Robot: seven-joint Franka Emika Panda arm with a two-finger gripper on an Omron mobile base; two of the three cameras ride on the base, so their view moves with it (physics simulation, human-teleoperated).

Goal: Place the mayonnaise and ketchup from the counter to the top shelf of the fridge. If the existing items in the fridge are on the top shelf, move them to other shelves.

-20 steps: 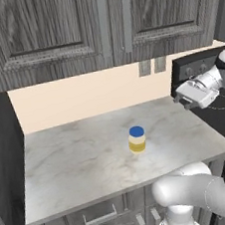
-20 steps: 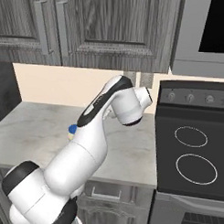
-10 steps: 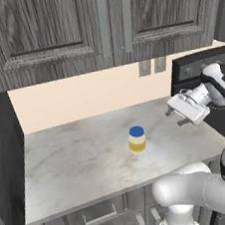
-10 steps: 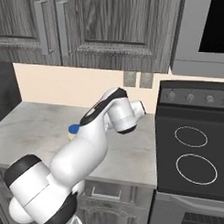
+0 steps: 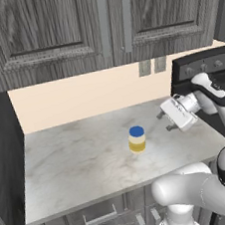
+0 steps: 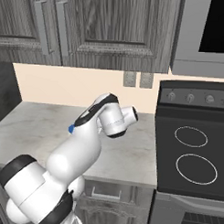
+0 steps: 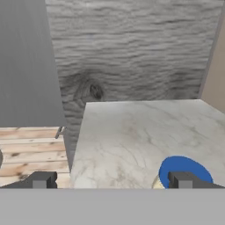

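Step in hand, judged: approach to the mayonnaise jar [image 5: 136, 139]; nothing gripped yet. No ketchup on this stretch of surface [image 5: 76, 164].

Nearest, in the hand view: the pincer [image 7: 110, 180] stands wide, its two tips at the bottom edge, with the jar's blue lid directly behind the right-hand tip. Nothing sits between the tips.

Left base view: the jar stands upright mid-frame on the marbled surface. The pincer hangs right of centre, above the surface and apart from the jar. The forearm reaches in from the right edge with the wrist bent toward the jar.

Next move, judged: centre on the lid, descend, straddle the squat body, then close.

Farthest: wood-grain wall cabinets [image 5: 98, 26] and the stove [image 6: 190, 157].
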